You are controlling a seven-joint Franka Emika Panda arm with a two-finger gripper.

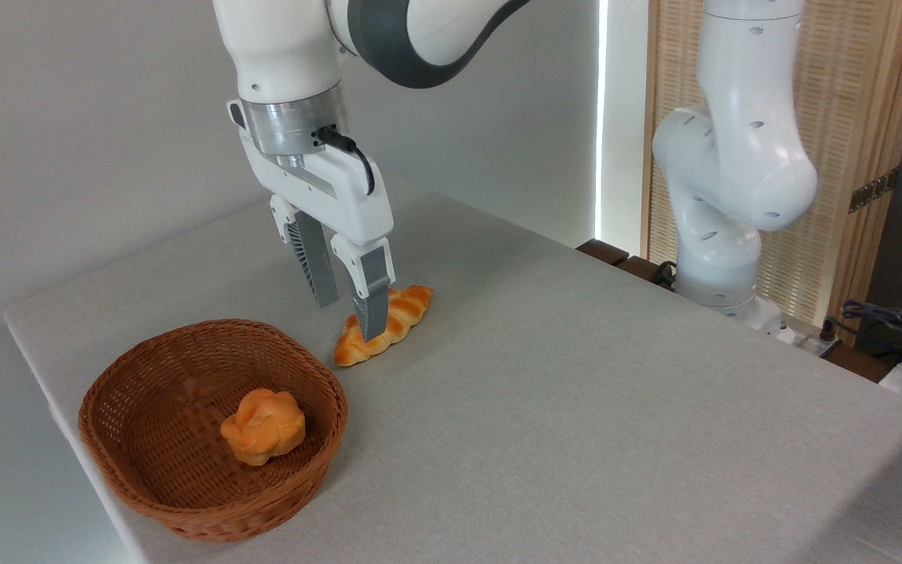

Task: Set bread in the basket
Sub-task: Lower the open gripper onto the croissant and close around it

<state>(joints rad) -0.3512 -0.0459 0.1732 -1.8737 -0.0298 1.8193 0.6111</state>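
A: Where's the braided loaf point(388, 323) sitting rn?

B: It's lying flat on the grey table cloth point(576, 407), just right of the wicker basket point(130, 462) and a bit behind it, apart from the rim. It's running diagonally, one pointed end toward the basket, the other toward the back-right.

A: And the gripper point(348, 313)?

B: It's hanging nose-down well above the table, in front and left of the loaf's middle. Fingers are standing apart w/ a clear gap, nothing clamped btwn them. The near finger is overlapping the loaf in this view; the other is showing just behind and left of it. That other tip isn't touching the bread; can't tell whether the near one is.

A: Anything in the basket?

B: A small round knotted bun point(263, 427), orange on top, is resting on the basket floor toward the right wall.

A: Rest of the scene?

B: The arm's white base point(725, 227) is standing at the table's far right edge, w/ a slatted wood panel point(850, 117) behind it and some cables point(889, 321) at far right.
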